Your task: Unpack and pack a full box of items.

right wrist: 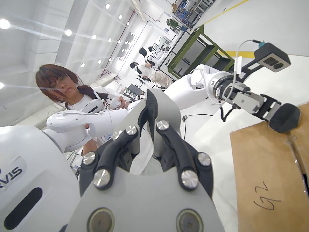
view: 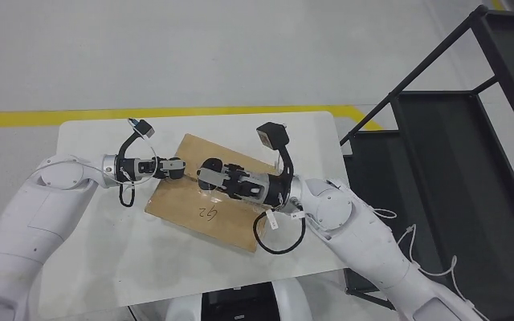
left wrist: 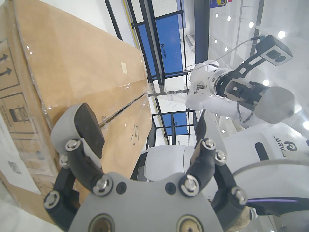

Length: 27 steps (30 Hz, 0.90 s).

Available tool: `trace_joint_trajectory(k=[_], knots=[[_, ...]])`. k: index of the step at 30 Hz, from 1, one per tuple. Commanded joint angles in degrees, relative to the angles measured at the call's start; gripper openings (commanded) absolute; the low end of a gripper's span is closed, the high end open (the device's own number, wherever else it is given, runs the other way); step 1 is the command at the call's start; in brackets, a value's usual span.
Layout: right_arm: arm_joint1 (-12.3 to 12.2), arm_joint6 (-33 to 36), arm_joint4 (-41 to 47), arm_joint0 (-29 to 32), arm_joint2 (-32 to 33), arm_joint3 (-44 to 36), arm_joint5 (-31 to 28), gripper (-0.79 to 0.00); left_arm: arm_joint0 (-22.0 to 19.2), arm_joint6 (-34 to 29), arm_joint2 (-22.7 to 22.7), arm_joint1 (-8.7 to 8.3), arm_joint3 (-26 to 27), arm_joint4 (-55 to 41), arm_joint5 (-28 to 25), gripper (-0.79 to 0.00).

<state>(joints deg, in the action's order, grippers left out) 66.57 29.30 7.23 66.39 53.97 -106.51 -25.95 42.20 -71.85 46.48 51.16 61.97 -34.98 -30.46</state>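
I am viewing the cardboard box (view: 233, 229) lying flat on the white table (view: 161, 265), turned at an angle to the table's edges, with both top flaps closed. The centre seam (left wrist: 128, 105) between the flaps is carrying clear tape (left wrist: 124, 86), and a handwritten number (right wrist: 266, 200) is sitting on the top face beside that seam. I am holding the left gripper (left wrist: 144, 131) at the end of the box nearest the left arm, about level with the top face. Its fingers are standing wide apart with nothing between them. One dark pad (left wrist: 88, 126) is lying over the top edge close to the end of the seam. I cannot tell whether that pad is touching the cardboard. I am holding the right gripper (right wrist: 147, 114) above the middle of the box top, near the left gripper. Its fingers are pressing together and gripping the clear tape, and its wrist camera is pointing away from the box toward the room. A black shelving rack (view: 450, 160) is standing just beside the table on the right arm's side. A yellow floor line (view: 201, 114) is running along the floor beyond the table's far edge.
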Motion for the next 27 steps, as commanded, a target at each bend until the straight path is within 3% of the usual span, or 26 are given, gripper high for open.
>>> trace_joint_trajectory(k=[1,11,27], knots=[[0.4,-0.7,-1.7,-1.2,-1.0,1.6,0.1,-0.785,0.0,0.0,0.0,0.0,0.0,0.0,0.0,0.0],[1.5,-7.8,-12.7,-1.7,-2.6,6.2,1.7,-0.785,0.0,0.0,0.0,0.0,0.0,0.0,0.0,0.0],[2.1,-11.3,-23.5,0.1,-2.9,8.7,1.5,-0.785,0.0,0.0,0.0,0.0,0.0,0.0,0.0,0.0]])
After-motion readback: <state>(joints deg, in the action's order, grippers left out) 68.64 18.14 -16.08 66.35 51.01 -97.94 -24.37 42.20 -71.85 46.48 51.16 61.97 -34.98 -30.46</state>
